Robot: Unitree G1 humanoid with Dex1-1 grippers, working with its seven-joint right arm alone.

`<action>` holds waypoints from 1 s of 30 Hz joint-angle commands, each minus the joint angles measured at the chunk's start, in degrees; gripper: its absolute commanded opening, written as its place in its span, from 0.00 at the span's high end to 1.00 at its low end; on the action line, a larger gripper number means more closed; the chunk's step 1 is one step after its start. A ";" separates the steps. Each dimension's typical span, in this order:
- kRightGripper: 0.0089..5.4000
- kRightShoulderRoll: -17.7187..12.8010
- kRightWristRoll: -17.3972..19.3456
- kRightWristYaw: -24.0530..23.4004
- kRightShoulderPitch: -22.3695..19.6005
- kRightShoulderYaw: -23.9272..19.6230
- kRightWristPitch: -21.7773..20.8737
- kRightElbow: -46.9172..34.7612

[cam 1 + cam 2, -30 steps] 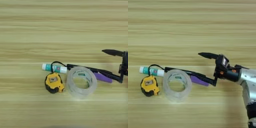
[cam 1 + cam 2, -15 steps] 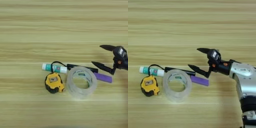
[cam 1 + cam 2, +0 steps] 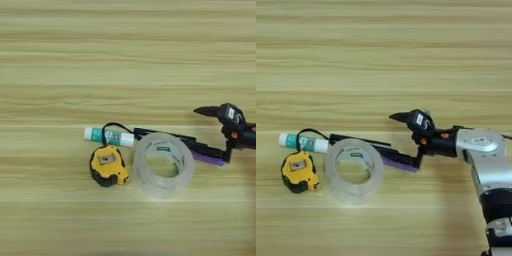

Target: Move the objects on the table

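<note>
a: seeing our right gripper (image 3: 408, 141) lower than half a second ago, fingers apart, one tip by the purple cylinder (image 3: 399, 162).
b: tape roll (image 3: 354, 171) label's unreadable for us.

Stereo head pair, seemingly near-overhead table (image 3: 125, 50)

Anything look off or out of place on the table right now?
Nothing spilled or damaged. The items are just bunched together: the tape roll overlaps the black pen and purple cylinder, with the glue stick and tape measure close by. The right gripper is open at the cylinder's end.
</note>
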 commanded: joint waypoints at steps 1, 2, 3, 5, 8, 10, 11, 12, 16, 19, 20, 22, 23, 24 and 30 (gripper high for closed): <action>0.01 -1.16 -1.39 -3.41 -5.12 -0.37 -3.04 1.22; 0.01 -0.97 -1.71 -3.70 -5.39 -0.18 -3.40 1.78; 0.01 -0.76 -1.99 -3.91 -5.59 -0.02 -3.70 2.16; 0.01 -0.35 -2.42 -4.15 -5.84 0.21 -4.23 2.70; 0.01 0.36 -3.09 -4.36 -5.70 1.23 -4.63 2.46; 0.01 0.72 -3.50 -4.49 -5.53 1.87 -4.52 2.08; 0.01 0.87 -3.81 -4.59 -5.46 2.17 -4.50 2.04; 0.01 1.02 -4.22 -4.79 -5.44 2.48 -4.52 2.13; 0.11 1.26 -5.27 -5.77 -5.62 3.37 -3.83 2.35; 0.18 1.24 -5.73 -6.01 -5.54 4.05 -2.81 2.08; 0.20 1.25 -5.91 -5.98 -5.50 4.20 -2.43 1.97; 0.24 1.29 -6.12 -5.76 -5.34 4.43 -1.91 1.63; 0.25 1.29 -6.21 -5.69 -5.28 4.51 -1.73 1.50; 0.29 1.30 -6.28 -5.65 -5.24 4.58 -1.58 1.38; 0.39 1.42 -6.54 -5.81 -5.07 5.03 -0.56 0.76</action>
